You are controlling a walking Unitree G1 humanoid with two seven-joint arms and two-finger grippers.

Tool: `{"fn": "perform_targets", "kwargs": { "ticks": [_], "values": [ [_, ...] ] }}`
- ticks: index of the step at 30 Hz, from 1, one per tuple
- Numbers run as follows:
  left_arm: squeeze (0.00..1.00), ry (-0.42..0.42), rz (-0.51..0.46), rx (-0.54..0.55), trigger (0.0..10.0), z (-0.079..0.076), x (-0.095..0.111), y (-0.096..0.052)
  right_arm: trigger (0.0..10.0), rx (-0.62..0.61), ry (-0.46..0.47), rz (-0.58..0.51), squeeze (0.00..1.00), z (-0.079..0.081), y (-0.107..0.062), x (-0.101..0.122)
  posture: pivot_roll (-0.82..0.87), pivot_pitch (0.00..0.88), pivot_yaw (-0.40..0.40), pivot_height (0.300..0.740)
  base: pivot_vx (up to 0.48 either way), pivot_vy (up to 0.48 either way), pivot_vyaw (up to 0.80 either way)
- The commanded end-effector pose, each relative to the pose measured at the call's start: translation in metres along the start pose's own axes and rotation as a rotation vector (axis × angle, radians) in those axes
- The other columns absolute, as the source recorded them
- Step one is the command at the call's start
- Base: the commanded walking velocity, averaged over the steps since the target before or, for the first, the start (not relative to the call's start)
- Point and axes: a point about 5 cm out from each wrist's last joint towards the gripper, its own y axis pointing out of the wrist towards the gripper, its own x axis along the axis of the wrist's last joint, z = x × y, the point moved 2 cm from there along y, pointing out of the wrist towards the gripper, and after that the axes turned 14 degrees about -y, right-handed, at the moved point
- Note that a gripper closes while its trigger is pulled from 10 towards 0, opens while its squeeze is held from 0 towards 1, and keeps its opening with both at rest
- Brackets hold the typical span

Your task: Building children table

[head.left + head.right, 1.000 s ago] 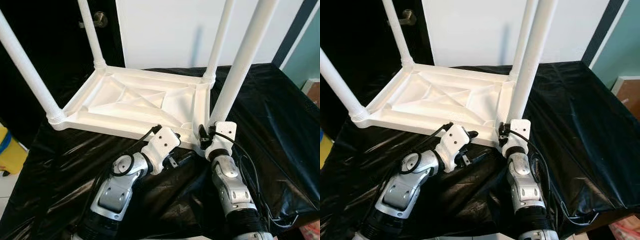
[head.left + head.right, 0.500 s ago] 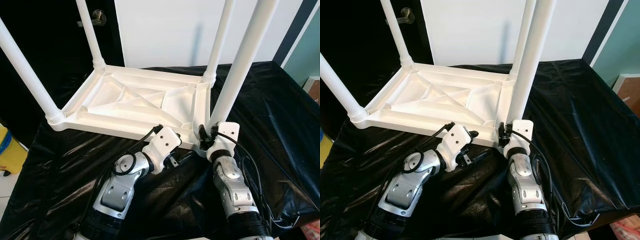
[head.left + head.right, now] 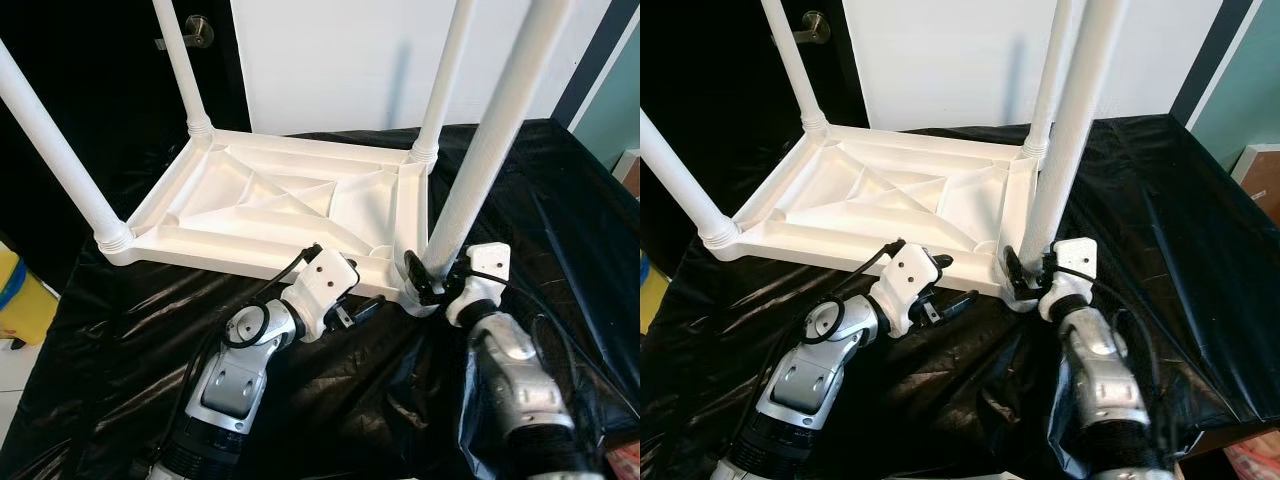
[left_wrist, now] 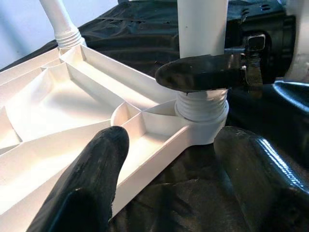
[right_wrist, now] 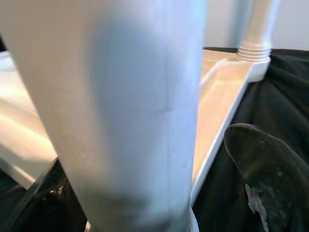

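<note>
No writing or label can be read. The white plastic children table [image 3: 270, 205] lies upside down on the black plastic sheet [image 3: 560, 240], its four round legs pointing up. The right gripper [image 3: 428, 285] is open around the base of the nearest white leg [image 3: 480, 160]. The left gripper [image 3: 358, 310] is spread open at the table edge.

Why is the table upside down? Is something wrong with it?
The white table lies top-down on the black sheet, legs up, for assembly. One oddity: the near right leg leans compared with the others, where the right gripper is open around its base.
</note>
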Motion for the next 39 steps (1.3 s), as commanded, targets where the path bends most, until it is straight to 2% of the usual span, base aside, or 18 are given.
{"fn": "perform_targets", "kwargs": {
  "ticks": [1, 8, 12, 13, 15, 16, 27, 28, 36, 38, 39],
  "values": [
    [0.0, -0.017, -0.017, 0.087, 10.0, 0.007, 0.0, 0.001, 10.0, 0.026, 0.01, -0.004, 0.0, -0.005, 0.0, -0.002, -0.05, 0.019, 0.01, 0.74, 0.0, 0.0, 0.0],
    [0.0, -0.038, 0.01, -0.027, 10.0, -0.008, -0.004, 0.001, 10.0, 0.216, -0.055, -0.011, 0.0, 0.0, 0.017, -0.001, -0.05, 0.011, 0.01, 0.74, 0.0, 0.0, 0.0],
    [0.0, -0.038, 0.02, -0.051, 10.0, -0.013, -0.006, 0.002, 10.0, 0.249, -0.083, -0.002, 0.0, 0.003, 0.021, -0.003, -0.04, 0.008, 0.007, 0.74, 0.0, 0.0, 0.0],
    [0.0, -0.036, 0.024, -0.055, 10.0, -0.014, -0.006, 0.002, 1.8, 0.253, -0.101, 0.005, 0.0, 0.002, 0.021, -0.005, -0.04, 0.008, 0.007, 0.74, 0.0, 0.0, 0.0],
    [0.0, -0.035, 0.027, -0.056, 10.0, -0.015, -0.007, 0.002, 1.8, 0.255, -0.111, 0.009, 0.0, 0.002, 0.022, -0.006, -0.04, 0.008, 0.007, 0.74, 0.0, 0.0, 0.0],
    [0.0, -0.031, 0.031, -0.055, 10.0, -0.015, -0.008, 0.002, 0.0, 0.27, -0.105, 0.014, 0.0, 0.0, 0.021, -0.009, -0.03, 0.005, -0.001, 0.74, 0.0, 0.0, 0.0],
    [0.0, -0.021, 0.042, -0.046, 10.0, -0.014, -0.009, 0.003, 0.0, 0.279, -0.094, 0.037, 0.0, -0.006, 0.018, -0.018, -0.04, 0.002, 0.0, 0.74, 0.0, 0.0, 0.0],
    [0.0, -0.019, 0.043, -0.046, 10.0, -0.014, -0.01, 0.003, 10.0, 0.269, -0.091, 0.044, 0.0, -0.006, 0.017, -0.02, -0.04, 0.002, 0.001, 0.74, 0.0, 0.0, 0.0],
    [0.0, -0.018, 0.048, -0.048, 10.0, -0.016, -0.011, 0.004, 10.0, 0.173, -0.077, 0.094, 0.0, -0.002, 0.015, -0.025, -0.05, 0.0, -0.001, 0.74, 0.0, 0.0, 0.0],
    [0.0, -0.02, 0.05, -0.048, 10.0, -0.016, -0.012, 0.004, 10.0, 0.086, -0.052, 0.107, 0.0, 0.004, 0.016, -0.025, -0.05, 0.0, -0.004, 0.74, 0.0, 0.0, 0.0],
    [0.0, -0.02, 0.05, -0.048, 10.0, -0.016, -0.012, 0.004, 10.0, 0.086, -0.052, 0.107, 0.0, 0.004, 0.016, -0.025, -0.05, 0.0, -0.004, 0.74, 0.0, 0.0, 0.0]
  ]
}}
